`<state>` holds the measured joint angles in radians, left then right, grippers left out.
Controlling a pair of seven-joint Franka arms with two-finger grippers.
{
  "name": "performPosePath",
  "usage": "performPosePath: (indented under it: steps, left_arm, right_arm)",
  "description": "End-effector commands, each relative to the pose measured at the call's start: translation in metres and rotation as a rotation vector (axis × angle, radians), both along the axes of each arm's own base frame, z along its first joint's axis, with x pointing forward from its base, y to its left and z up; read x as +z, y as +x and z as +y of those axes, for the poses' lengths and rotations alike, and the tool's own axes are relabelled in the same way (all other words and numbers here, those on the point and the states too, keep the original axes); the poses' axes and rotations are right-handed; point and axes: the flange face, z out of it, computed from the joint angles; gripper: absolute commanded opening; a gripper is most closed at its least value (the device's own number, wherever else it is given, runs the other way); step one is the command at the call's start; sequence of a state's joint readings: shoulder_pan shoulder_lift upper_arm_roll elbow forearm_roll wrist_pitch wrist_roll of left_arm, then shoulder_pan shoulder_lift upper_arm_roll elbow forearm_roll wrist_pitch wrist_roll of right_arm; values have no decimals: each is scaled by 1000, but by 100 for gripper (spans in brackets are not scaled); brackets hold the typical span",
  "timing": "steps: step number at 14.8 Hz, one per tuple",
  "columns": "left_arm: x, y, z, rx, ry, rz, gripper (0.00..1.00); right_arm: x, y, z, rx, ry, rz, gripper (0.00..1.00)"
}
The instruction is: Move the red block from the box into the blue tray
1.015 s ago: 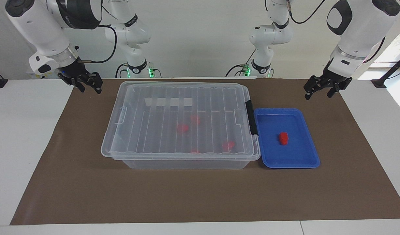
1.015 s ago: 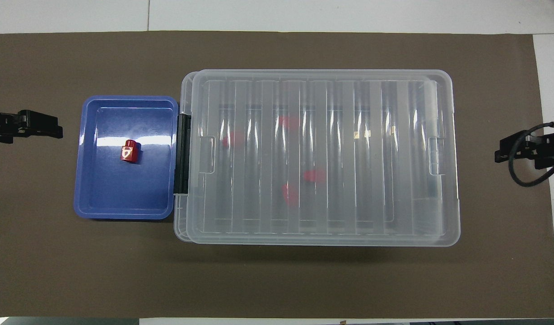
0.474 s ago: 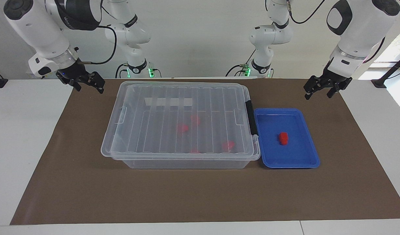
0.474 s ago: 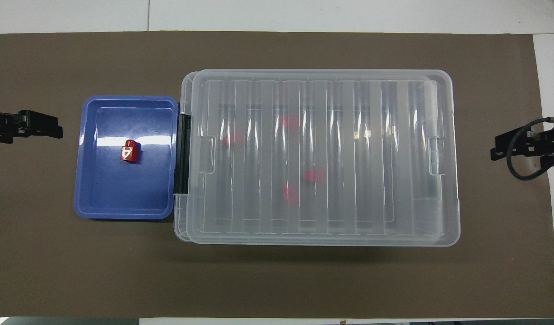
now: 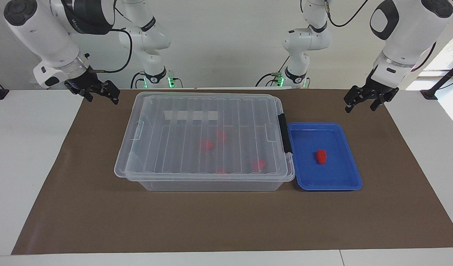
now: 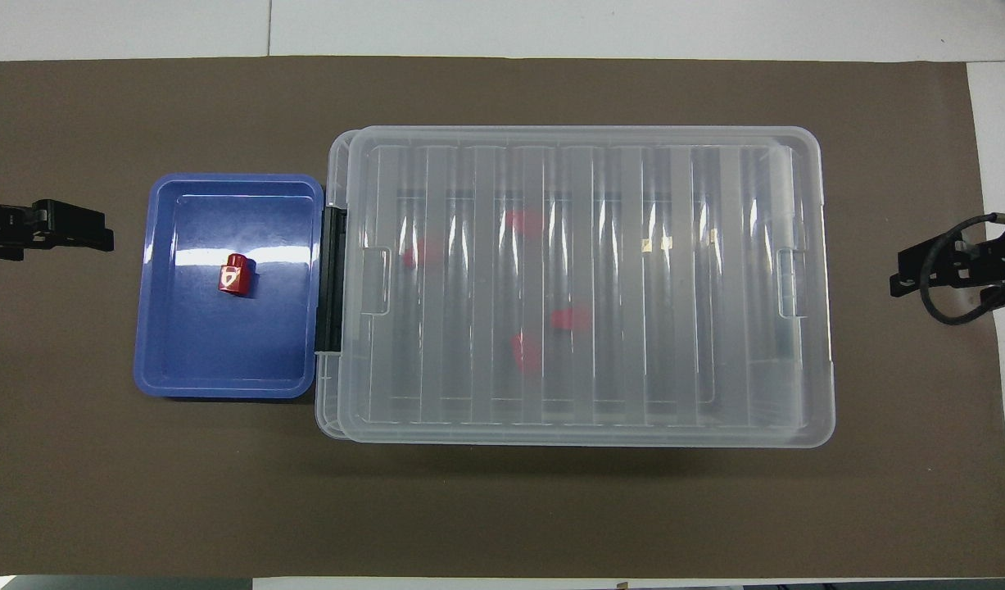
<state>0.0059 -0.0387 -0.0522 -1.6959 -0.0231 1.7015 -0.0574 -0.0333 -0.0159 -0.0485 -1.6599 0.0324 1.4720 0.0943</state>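
No legible writing anywhere. One red block (image 5: 321,156) lying in the blue tray (image 5: 346,184), touching the box (image 5: 208,184) at its latch end. Four blurred red pieces (image 6: 571,319) inside the box, lid on. Left gripper (image 5: 360,104) and right gripper (image 5: 103,96) raised off the box's two ends, jaws spread wide, holding nothing.

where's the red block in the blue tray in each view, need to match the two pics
Facing view: the red block lies mid-tray, in the picture's right half.
Overhead view: the red block lies mid-tray, in the picture's left half.
Shared landmark: the box's black latch handle, which sits against the blue tray in both views.
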Motion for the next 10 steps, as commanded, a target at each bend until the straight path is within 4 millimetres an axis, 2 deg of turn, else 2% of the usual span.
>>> performPosePath:
  steps: [1,4,10]
  left_arm:
    - [2,-8,2,-4,7,1,100]
    - [2,-8,2,-4,7,1,100]
    - [2,-8,2,-4,7,1,100]
  right_arm:
    - [2,3,-6,-12,-2,12,100]
    - [3,3,-11,-22,-2,9,100]
    - [9,5,-9,-11,-2,-16,100]
